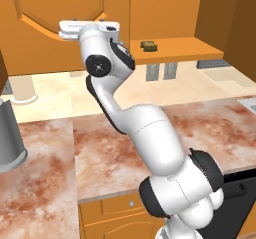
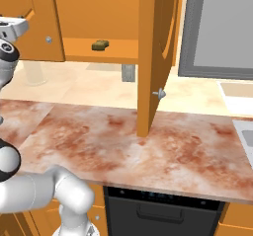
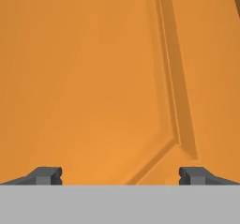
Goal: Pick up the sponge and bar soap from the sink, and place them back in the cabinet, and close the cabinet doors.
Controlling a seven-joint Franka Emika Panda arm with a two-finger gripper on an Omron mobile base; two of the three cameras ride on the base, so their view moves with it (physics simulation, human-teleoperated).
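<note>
The sponge [image 1: 148, 45], a small mustard-brown pad, lies on the cabinet [image 1: 200, 47] shelf.

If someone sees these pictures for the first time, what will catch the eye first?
Most striking is the white arm rising over the reddish marble counter, its open tool close to an orange cabinet door. Behind it, the cabinet stands open, with the small yellow-brown sponge lying on its shelf. The other door juts out edge-on over the counter.

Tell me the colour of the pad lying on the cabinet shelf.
Mustard yellow-brown; the sponge shows best in the left base view.
</note>
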